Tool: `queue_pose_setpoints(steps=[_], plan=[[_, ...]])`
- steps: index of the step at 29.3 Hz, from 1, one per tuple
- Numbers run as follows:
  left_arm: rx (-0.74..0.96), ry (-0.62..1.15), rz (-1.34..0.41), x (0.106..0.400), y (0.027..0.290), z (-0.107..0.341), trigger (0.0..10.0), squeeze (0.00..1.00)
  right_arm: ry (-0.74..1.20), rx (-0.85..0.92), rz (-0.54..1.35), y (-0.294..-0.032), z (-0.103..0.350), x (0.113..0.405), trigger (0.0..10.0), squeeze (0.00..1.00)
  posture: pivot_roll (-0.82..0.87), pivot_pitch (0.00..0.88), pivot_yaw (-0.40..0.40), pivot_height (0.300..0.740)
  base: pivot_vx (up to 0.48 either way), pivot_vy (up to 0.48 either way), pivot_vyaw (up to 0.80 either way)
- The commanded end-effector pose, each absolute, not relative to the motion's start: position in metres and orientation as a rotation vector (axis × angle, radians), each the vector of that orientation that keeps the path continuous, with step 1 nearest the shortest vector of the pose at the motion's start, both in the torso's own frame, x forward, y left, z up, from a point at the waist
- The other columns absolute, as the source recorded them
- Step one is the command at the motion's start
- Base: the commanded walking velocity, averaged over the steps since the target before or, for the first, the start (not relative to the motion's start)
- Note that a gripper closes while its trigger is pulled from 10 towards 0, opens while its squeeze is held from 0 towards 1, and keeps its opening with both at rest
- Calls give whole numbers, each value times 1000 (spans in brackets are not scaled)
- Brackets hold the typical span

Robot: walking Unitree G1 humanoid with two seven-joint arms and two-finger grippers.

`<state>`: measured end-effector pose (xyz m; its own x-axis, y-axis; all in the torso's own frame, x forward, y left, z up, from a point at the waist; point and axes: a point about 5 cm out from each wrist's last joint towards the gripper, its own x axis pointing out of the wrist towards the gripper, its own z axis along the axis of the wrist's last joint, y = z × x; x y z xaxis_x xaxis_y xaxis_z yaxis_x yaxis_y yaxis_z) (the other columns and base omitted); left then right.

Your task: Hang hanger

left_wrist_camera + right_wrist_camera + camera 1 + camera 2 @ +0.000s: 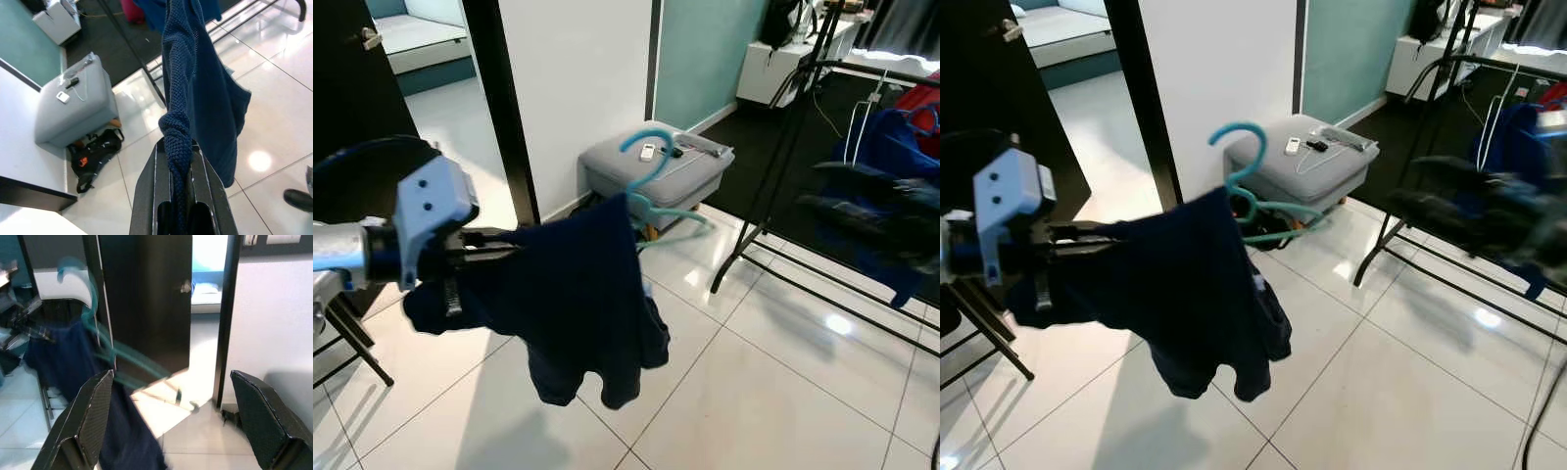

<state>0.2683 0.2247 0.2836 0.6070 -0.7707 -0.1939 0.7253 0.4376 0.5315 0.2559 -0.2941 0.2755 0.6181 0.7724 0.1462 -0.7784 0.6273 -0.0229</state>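
teal hanger [651, 166], navy knit garment [578, 284]

**Hidden and blurred parts**

The navy garment [578, 294] covers about half of the teal hanger [651, 186]. The right arm [881, 211] is a dark blur before the clothes rack [783, 147]. The hanger smears in the right wrist view.

Bright, even indoor light. The glossy floor tiles [783, 392] carry a round glare spot at lower right, and a soft shadow lies at lower left beneath the dark blue garment [578, 294]. The right gripper [881, 211] is smeared by motion blur at the right edge. In the right wrist view the teal hanger [98, 342] streaks, blurred.
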Motion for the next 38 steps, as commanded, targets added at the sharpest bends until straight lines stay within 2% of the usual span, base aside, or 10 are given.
queue_pose_setpoints(steps=[1,4,10,16,20,29,33,38], plan=[[649,-146,-904,267,229,299,0,0,-81,63,941,-284,261,255,10000,0,-48,0,21,740,0,0,0],[608,-267,-890,268,224,321,0,0,83,103,933,-264,212,253,10000,0,-46,0,24,740,0,0,0],[585,-343,-875,269,221,334,0,0,130,145,924,-254,191,254,10000,0,-40,0,24,740,0,0,0],[552,-440,-915,266,212,353,0,0,183,101,877,-235,165,265,10000,0,-41,0,27,740,0,0,0],[546,-459,-937,264,208,356,0,0,145,126,938,-215,168,268,10000,0,-35,0,28,740,0,0,0],[538,-482,-960,260,202,361,0,0,111,128,948,-204,174,274,10000,0,-36,0,29,740,0,0,0],[530,-490,-979,259,197,360,0,0,83,125,1042,-189,180,269,10000,0,-39,0,29,740,0,0,0],[526,-490,-984,259,196,360,0,0,82,119,1074,-186,182,266,10000,0,-39,0,28,740,0,0,0]])
